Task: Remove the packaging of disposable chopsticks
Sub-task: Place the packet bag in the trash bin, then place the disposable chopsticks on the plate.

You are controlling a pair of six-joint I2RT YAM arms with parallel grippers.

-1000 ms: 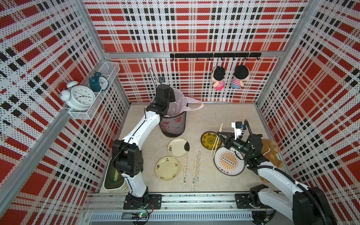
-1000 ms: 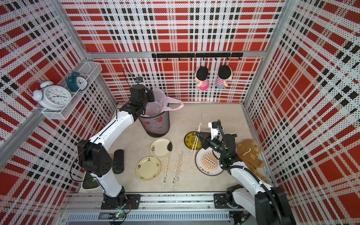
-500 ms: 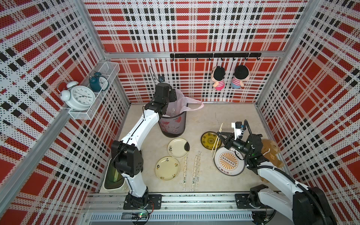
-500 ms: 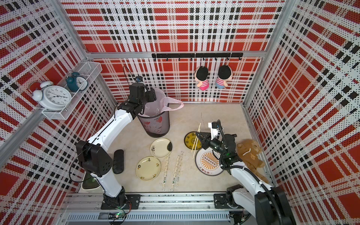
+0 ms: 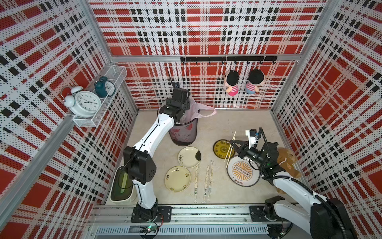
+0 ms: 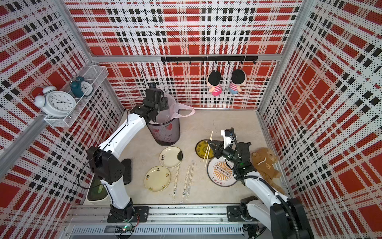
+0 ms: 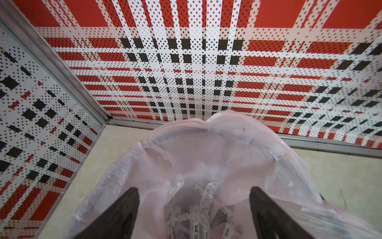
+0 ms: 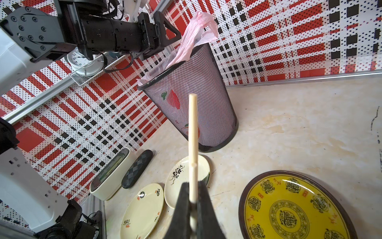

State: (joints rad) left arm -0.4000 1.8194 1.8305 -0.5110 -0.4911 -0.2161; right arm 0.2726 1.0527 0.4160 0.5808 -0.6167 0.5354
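My left gripper [image 7: 194, 207] hangs open over the black mesh bin [image 5: 183, 132] lined with a pink bag [image 7: 206, 149]. Nothing sits between its fingers. Crumpled packaging [image 7: 203, 209] with whitish print lies down inside the bag. My right gripper [image 8: 193, 198] is shut on bare disposable chopsticks [image 8: 192, 128], held above the yellow plate [image 5: 222, 149]. In both top views the sticks [image 5: 229, 157] slant across that plate's edge. Three wrapped pairs [image 5: 206, 182] lie side by side on the table near the front, also visible as sleeves [image 6: 186, 182].
Two cream plates [image 5: 189, 157] [image 5: 177, 179] lie left of the sleeves. A white and orange plate [image 5: 242, 173] sits under my right arm, a brown plush toy [image 5: 286, 161] beside it. A white box with a green lid [image 5: 121, 184] and a dark case [image 6: 127, 169] stand at the left wall.
My left gripper has opened above the bin and its wrist has edged slightly toward the back wall. The right arm and its chopsticks have not moved.
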